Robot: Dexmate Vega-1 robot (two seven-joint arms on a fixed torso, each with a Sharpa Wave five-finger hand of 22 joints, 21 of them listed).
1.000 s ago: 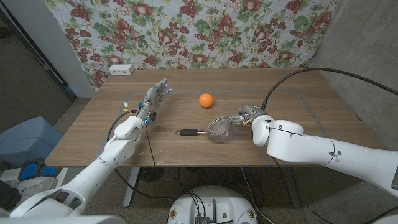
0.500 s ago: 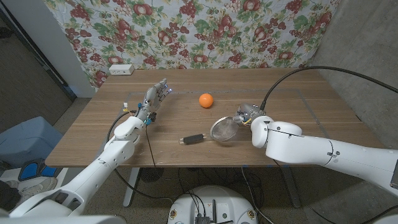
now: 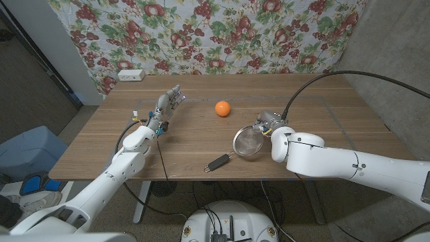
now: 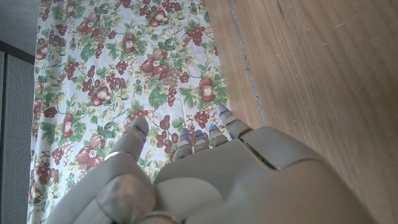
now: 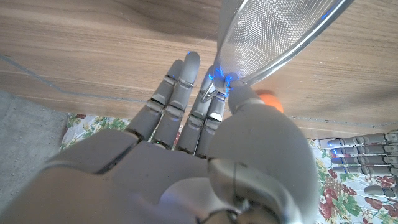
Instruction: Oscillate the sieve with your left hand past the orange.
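Between right hand (image 3: 269, 125) fingers, sieve (image 3: 246, 142).

The right hand (image 5: 205, 155) covers most of the orange (image 5: 272, 99). The sieve (image 5: 280, 37) is cut off at 1 o'clock.

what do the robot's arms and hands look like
Both arms have smooth white rounded shells. The left hand and right hand are grey with jointed fingers and small blue lights at the fingertips. A black cable arcs to the right wrist; thin wires run along the left.
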